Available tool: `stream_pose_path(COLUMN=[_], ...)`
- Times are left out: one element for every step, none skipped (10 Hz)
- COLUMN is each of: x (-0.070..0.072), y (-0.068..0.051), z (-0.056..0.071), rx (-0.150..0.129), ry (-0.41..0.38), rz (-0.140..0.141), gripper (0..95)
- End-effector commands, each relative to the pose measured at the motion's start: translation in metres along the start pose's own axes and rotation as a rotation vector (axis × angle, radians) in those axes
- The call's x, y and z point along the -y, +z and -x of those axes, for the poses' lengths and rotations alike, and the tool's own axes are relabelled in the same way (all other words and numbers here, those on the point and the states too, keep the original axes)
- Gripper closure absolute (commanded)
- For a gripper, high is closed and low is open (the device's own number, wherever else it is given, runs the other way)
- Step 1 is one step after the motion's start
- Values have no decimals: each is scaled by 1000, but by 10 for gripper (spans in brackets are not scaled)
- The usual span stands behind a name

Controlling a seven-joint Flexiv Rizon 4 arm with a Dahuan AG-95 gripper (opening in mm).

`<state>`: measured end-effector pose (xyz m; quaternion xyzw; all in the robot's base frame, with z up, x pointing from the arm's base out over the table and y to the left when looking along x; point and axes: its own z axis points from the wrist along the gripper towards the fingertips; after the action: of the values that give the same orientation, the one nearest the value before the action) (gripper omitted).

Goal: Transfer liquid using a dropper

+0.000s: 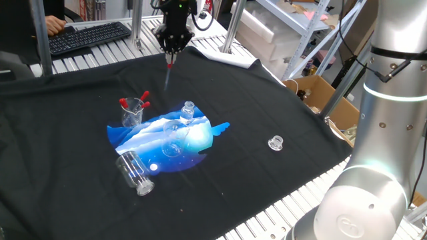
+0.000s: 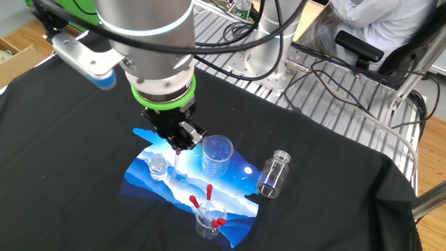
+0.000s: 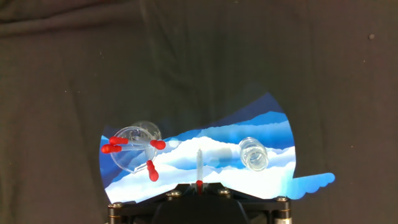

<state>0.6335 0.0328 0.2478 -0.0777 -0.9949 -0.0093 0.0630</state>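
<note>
My gripper is shut on the red bulb of a dropper, whose clear tube hangs straight down, well above the table. In the other fixed view the gripper holds the dropper over the blue mat, between the small clear glass bottle and an empty clear beaker. In the hand view the dropper points at the mat just left of the open bottle. A glass cup holds several more red-bulbed droppers.
The blue-and-white mat lies on a black cloth. A larger clear bottle lies on its side at the mat's edge. A small clear cap sits alone to the right. A keyboard lies beyond the cloth.
</note>
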Motion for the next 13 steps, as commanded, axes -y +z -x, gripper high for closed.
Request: stream_pose_path(x=[0,0,0,0,0,0,0,0,0,0,0,0,0], y=[-1,-1,-1,-1,-1,-1,-1,-1,-1,-1,-1,-1,-1], z=[1,1,1,1,1,1,1,1,1,1,1,1,1], rx=[12,5,7,15,25,42,47,65,74,88,89,65,49], ry=[58,78,82,91,95,100,106,131,154,172,179,171,160], rz=[-26,-21,-23,-30,-24,-30,-39,-42,-37,-33,-33,-47,-59], gripper=[950,950,950,950,950,950,950,950,950,950,950,950,950])
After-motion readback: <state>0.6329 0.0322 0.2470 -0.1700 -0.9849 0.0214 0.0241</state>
